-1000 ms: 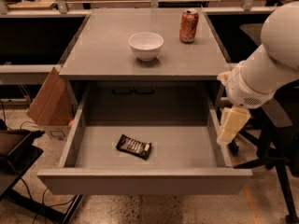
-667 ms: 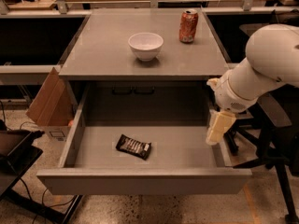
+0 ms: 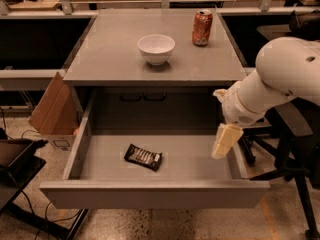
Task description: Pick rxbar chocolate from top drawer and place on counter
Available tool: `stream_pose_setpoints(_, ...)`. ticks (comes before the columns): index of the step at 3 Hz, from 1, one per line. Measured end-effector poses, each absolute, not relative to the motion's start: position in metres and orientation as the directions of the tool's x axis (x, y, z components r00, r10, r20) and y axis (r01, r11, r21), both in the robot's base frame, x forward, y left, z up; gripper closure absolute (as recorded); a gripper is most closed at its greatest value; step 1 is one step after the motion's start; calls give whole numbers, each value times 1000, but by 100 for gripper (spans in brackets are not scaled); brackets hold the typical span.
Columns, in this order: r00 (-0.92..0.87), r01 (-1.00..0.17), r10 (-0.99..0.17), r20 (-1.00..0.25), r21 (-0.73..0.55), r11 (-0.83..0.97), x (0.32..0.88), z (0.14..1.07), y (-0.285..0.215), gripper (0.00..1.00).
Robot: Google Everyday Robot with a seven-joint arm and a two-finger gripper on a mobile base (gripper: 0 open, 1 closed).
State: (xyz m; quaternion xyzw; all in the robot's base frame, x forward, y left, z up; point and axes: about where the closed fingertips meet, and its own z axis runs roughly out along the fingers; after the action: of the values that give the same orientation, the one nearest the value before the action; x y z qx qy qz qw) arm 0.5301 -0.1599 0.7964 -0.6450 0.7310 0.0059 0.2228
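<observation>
The rxbar chocolate (image 3: 143, 157), a small black glossy bar, lies flat on the floor of the open top drawer (image 3: 150, 196), left of its middle. The grey counter (image 3: 115, 59) sits above the drawer. My gripper (image 3: 224, 141) hangs on the white arm over the right part of the drawer, inside its right wall, well to the right of the bar and apart from it. It holds nothing that I can see.
A white bowl (image 3: 156, 48) and an orange can (image 3: 202, 27) stand on the counter. A cardboard box (image 3: 52, 111) leans left of the cabinet. A dark chair base (image 3: 285, 159) stands to the right. A black object (image 3: 15, 159) is at lower left.
The arm has swung left, carrying the gripper from over the drawer's right wall to just inside the drawer. The bar has not moved.
</observation>
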Motion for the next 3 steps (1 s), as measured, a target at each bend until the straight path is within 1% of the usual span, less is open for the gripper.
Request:
stream_pose_setpoints(2,-44,-964,-881,-471,-210,161,558,725,-86,0)
stream_pose_setpoints(3,-89,-967,-861,-501,-165,196,566,693,-61,0)
